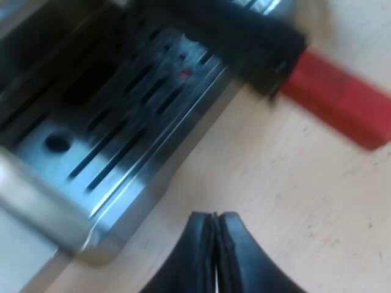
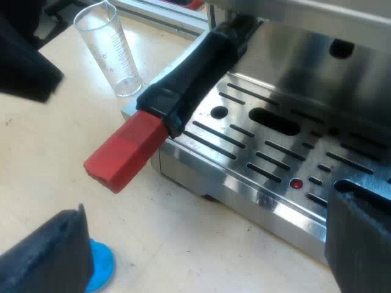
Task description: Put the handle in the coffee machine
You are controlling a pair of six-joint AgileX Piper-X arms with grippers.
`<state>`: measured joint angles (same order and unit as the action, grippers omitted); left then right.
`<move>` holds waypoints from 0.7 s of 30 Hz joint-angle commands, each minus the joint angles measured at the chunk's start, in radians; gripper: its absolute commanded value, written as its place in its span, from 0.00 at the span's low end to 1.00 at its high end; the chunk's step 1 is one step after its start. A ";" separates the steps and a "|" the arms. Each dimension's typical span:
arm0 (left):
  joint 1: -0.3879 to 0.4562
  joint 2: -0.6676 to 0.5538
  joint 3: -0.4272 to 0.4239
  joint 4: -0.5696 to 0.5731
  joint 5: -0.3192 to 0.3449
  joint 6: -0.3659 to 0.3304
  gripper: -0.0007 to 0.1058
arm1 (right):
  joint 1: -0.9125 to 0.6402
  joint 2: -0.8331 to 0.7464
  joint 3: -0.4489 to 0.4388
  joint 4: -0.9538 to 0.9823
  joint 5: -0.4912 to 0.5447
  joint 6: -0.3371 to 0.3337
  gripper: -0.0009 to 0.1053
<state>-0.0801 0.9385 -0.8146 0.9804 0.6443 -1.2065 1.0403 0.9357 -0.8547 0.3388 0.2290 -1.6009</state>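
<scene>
The holder's dark handle (image 2: 195, 73) reaches out from under the espresso machine's front, across the slotted metal drip tray (image 2: 275, 159), and its red end (image 2: 125, 152) juts past the tray's edge over the table. My right gripper (image 2: 208, 201) is open, its fingers spread wide, a short way in front of the red end and touching nothing. In the left wrist view the same handle (image 1: 244, 30) and red end (image 1: 339, 101) lie beyond the drip tray (image 1: 116, 146). My left gripper (image 1: 215, 217) is shut on nothing, over the table beside the tray's corner.
A clear measuring glass (image 2: 110, 49) stands upright on the table beside the tray's corner, close to the handle. A blue tamper (image 2: 101, 265) lies on the table by one right finger. A dark blurred shape (image 2: 24, 61) sits near the glass. The light wooden table (image 1: 317, 201) surrounds the machine.
</scene>
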 commanded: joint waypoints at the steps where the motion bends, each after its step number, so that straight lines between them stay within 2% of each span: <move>1: 0.052 -0.041 -0.004 0.023 0.012 -0.017 0.07 | 0.001 -0.008 -0.003 -0.022 0.006 -0.049 0.76; 3: 0.074 -0.060 -0.005 0.025 0.012 -0.019 0.20 | -0.002 -0.008 -0.003 -0.033 0.006 -0.049 0.76; 5: 0.089 -0.080 -0.005 0.027 0.012 -0.024 0.39 | -0.002 -0.008 -0.003 -0.045 0.006 -0.049 0.76; 6: 0.090 -0.084 -0.005 0.029 0.012 -0.024 0.43 | -0.002 -0.008 -0.003 -0.047 0.006 -0.053 0.76; 7: 0.090 -0.095 -0.005 0.033 0.012 -0.024 0.54 | -0.002 -0.008 -0.003 -0.051 0.006 -0.061 0.76; 8: 0.090 -0.106 -0.005 0.034 0.012 -0.024 0.61 | -0.002 -0.008 -0.003 -0.051 0.006 -0.064 0.76; 12: 0.090 -0.140 -0.011 0.033 0.010 -0.043 0.65 | -0.016 -0.008 -0.006 -0.051 0.006 -0.057 0.76; 14: 0.090 -0.154 -0.040 0.040 0.003 -0.123 0.65 | -0.043 -0.008 -0.021 -0.051 0.004 -0.037 0.76; 16: 0.090 -0.162 -0.068 0.037 0.003 -0.165 0.65 | -0.066 -0.008 -0.043 -0.047 -0.001 -0.037 0.76; 21: 0.090 -0.162 -0.171 0.020 0.003 -0.175 0.65 | -0.148 -0.008 -0.127 0.010 -0.006 -0.069 0.76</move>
<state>0.0115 0.7867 -0.9759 1.0110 0.6424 -1.3677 0.8953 0.9357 -0.9652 0.3443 0.2265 -1.6493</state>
